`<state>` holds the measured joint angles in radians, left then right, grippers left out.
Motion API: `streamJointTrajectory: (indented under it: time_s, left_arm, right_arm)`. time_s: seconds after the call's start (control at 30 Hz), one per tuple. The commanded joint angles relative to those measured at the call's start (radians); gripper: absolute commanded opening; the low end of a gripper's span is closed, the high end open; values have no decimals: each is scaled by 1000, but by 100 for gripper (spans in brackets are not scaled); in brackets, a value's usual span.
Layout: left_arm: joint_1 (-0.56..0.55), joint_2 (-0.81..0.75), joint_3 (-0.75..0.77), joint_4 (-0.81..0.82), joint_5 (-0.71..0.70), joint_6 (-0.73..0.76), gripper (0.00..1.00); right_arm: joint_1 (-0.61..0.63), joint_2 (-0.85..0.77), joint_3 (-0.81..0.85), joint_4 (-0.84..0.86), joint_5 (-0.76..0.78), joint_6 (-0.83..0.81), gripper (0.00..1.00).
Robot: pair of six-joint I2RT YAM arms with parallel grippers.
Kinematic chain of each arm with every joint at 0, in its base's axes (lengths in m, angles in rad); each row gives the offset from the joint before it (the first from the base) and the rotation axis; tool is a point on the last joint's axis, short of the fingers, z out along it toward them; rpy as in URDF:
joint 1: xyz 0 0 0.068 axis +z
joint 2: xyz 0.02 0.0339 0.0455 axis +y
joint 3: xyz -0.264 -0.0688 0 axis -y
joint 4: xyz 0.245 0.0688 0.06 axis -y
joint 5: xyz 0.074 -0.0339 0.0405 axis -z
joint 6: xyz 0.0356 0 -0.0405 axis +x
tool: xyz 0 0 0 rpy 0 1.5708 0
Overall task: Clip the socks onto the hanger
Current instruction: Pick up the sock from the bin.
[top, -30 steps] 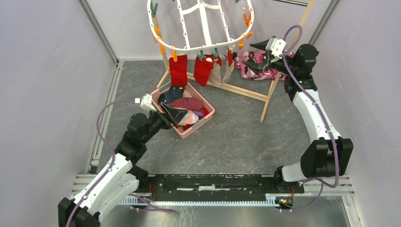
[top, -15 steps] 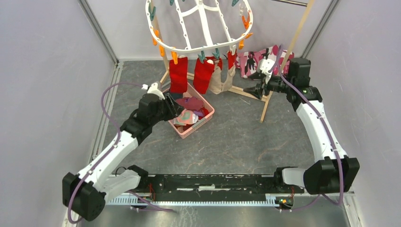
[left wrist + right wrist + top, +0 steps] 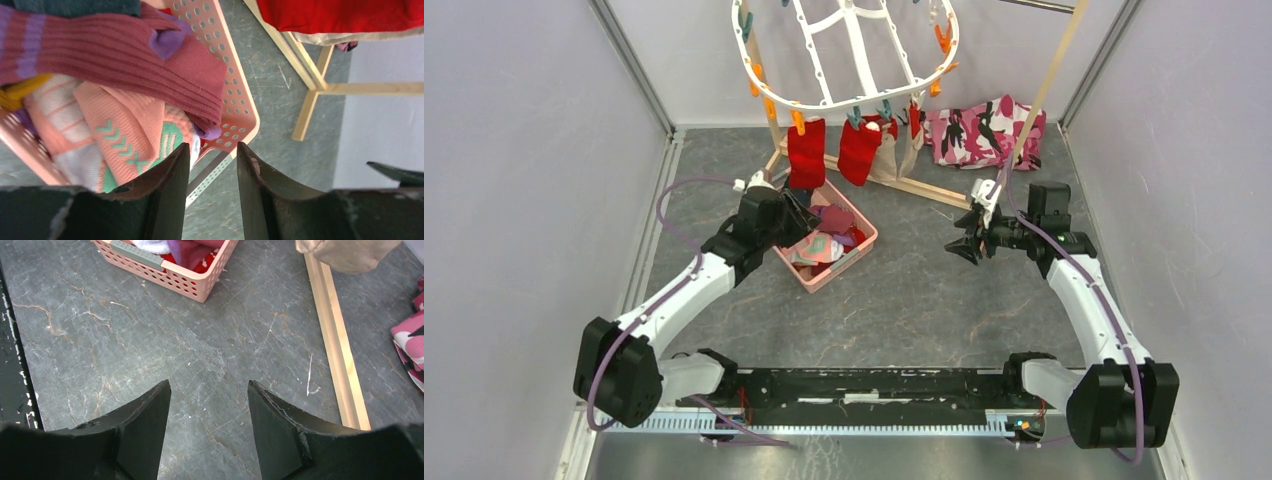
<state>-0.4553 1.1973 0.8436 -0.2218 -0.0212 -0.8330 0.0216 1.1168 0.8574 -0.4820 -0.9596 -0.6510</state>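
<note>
**Work items.** Two red fabric socks (image 3: 806, 152) and two beige socks (image 3: 887, 155) hang clipped along the near rim of the white plastic oval hanger (image 3: 844, 100), at 12 o'clock on the grey marbled table (image 3: 904, 290). The unclipped socks lie heaped in the pink perforated plastic basket (image 3: 864, 245), at 10 o'clock from table centre. On top of the heap are a maroon ribbed sock with purple heel (image 3: 125, 55) and a salmon sock with teal chevrons (image 3: 130, 140).

**Tools.** The left gripper (image 3: 211, 155) hovers over the basket's rim. Its jaws are spread by a narrow gap and nothing lies between them. The right gripper (image 3: 208, 387) hangs over bare table at 3 o'clock from the basket. Its jaws are spread wide and it carries nothing.

**Surroundings.** The light wooden pole rack (image 3: 924, 187) carries the hanger. A pink, black and white patterned cloth (image 3: 984, 130) lies at 1 o'clock.

**Step in hand.** Judged as pick-up of the next sock: the left gripper is positioned to reach into the heap.

**Next move.**
1. Lower the left gripper onto one sock only, preferably the top maroon one.
2. Close on a single layer at the cuff.
3. Lift the sock clear of the basket wall.
4. Present it to a free orange peg (image 3: 755, 72) at 11 o'clock, with the right gripper available to open that peg.
</note>
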Motion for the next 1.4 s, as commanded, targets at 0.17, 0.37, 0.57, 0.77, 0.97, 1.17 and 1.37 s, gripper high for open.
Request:
streamJointTrajectory:
  time_s: [0.17,0.37,0.57,0.77,0.97,1.17,1.37]
  left_arm:
    - [-12,27,-151,319,-65,-527,48]
    - [-16,100,-64,172,-121,-583,52]
    - [-17,181,-39,156,-94,-632,50]
    - [-20,233,-14,159,-104,-635,49]
    - [-20,305,-6,194,-112,-661,49]
    - [-20,343,14,200,-144,-667,44]
    - [-18,341,34,200,-184,-635,23]
  right_arm:
    - [-68,-80,-84,110,-22,52,66]
    - [-81,-76,-86,119,-38,60,66]
    - [-84,-74,-89,123,-44,66,66]
    - [-89,-81,-92,125,-46,69,66]
    - [-92,-77,-89,128,-53,77,66]
    - [-94,-81,-93,128,-53,77,66]
    - [-96,-82,-95,129,-54,78,66]
